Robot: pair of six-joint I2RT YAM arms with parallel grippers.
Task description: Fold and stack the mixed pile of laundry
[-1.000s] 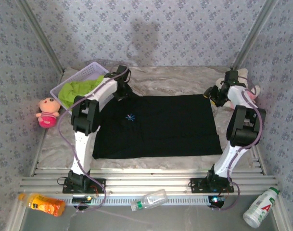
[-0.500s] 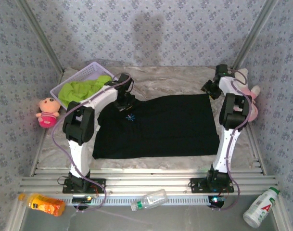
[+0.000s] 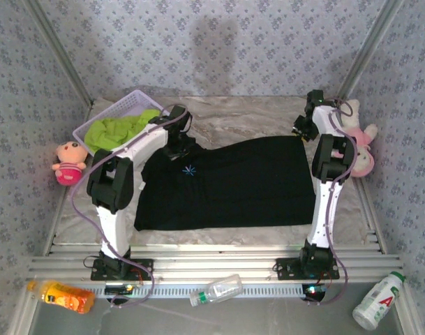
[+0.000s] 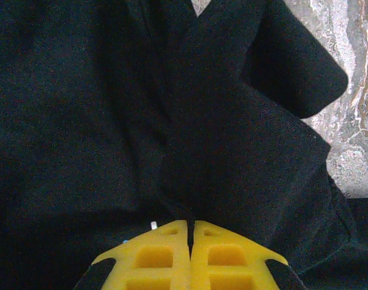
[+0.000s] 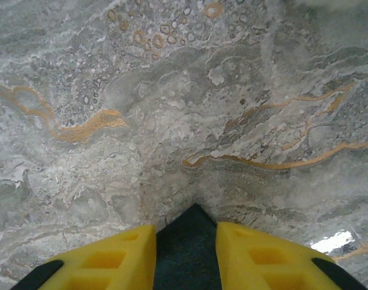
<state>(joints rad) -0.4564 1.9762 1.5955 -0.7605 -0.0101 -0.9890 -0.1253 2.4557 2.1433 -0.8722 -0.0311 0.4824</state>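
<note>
The left claw (image 4: 190,225) is clenched on the black cloth T-shirt (image 3: 233,183) at its far edge. The right claw (image 5: 185,232) straddles the shirt's far corner, grip unclear. Both should pinch firmly, then lift evenly.

Black T-shirt (image 3: 233,183) with small light-blue chest mark (image 3: 190,171), spread nearly flat across the marbled table (image 3: 261,115), far-left edge bunched into folds. Lime-green T-shirt (image 3: 118,129), crumpled in the lavender basket (image 3: 130,100) at the far-left corner.
</note>
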